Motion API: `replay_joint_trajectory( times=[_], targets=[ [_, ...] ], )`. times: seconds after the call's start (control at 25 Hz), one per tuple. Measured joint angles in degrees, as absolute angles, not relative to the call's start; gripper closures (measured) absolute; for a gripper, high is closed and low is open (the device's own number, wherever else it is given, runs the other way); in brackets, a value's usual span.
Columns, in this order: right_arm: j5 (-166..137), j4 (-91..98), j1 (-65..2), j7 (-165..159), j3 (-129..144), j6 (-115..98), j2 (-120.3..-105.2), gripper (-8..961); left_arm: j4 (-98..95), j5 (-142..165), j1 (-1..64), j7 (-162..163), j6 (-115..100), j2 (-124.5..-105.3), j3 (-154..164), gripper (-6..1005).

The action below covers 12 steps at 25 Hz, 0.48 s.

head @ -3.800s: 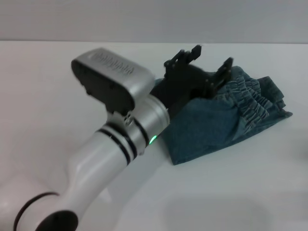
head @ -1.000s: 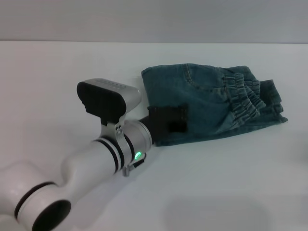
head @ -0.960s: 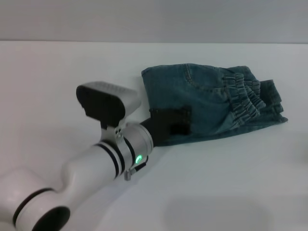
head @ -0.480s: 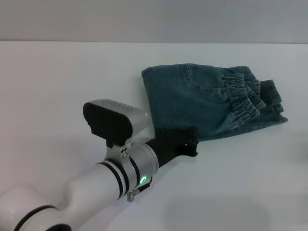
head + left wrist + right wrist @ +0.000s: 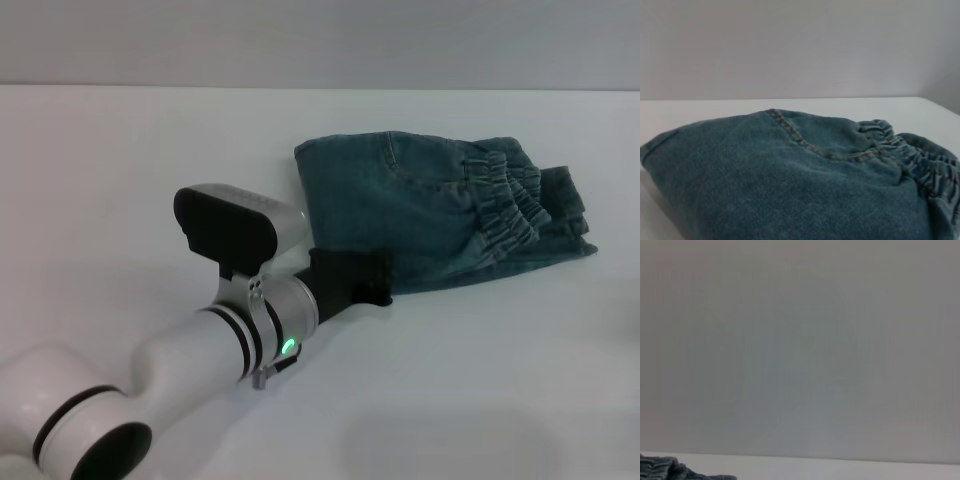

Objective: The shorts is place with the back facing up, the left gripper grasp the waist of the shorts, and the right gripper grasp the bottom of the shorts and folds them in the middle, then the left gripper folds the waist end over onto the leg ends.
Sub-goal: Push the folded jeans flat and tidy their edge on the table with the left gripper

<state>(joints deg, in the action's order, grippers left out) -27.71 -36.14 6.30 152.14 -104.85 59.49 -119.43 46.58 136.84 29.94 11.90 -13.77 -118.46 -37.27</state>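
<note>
Since the shorts [image 5: 440,220] lie as a compact folded bundle right of centre on the white tabletop [image 5: 120,160], both folds look done. Whether the left hand [image 5: 360,278], at their near edge, is clenched or released, I cannot tell; the right hand is out of view.

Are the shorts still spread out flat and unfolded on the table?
No, the shorts lie folded into a compact bundle, gathered waistband on top at one end.

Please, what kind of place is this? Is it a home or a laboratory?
Probably a laboratory or test bench, not a home: a bare white table against a plain grey wall, holding only folded denim shorts, with the robot's left hand at the near edge of the shorts.
</note>
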Motion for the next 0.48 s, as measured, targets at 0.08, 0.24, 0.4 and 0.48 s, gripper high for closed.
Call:
replay_joint_trajectory(
  times=[0.08,0.24,0.4,0.48],
  targets=[
    [-27.7,-36.1,6.4,152.1,-104.8,59.5,-119.48,954,45.5,136.8,30.9,12.0,-13.9,-118.52,-37.3,967],
    [-27.7,-36.1,6.5,152.1,-104.8,59.5,-119.53,954,42.1,136.9,33.3,14.5,-15.3,-118.61,-37.2,965],
    [-27.7,-36.0,6.5,152.0,-104.8,59.5,-119.53,954,40.3,137.2,34.7,16.8,-16.9,-118.51,-37.0,962],
    [-27.7,-36.0,6.5,151.9,-104.8,59.6,-119.53,954,40.5,137.2,34.6,16.9,-17.4,-118.39,-37.0,961]
  ],
)
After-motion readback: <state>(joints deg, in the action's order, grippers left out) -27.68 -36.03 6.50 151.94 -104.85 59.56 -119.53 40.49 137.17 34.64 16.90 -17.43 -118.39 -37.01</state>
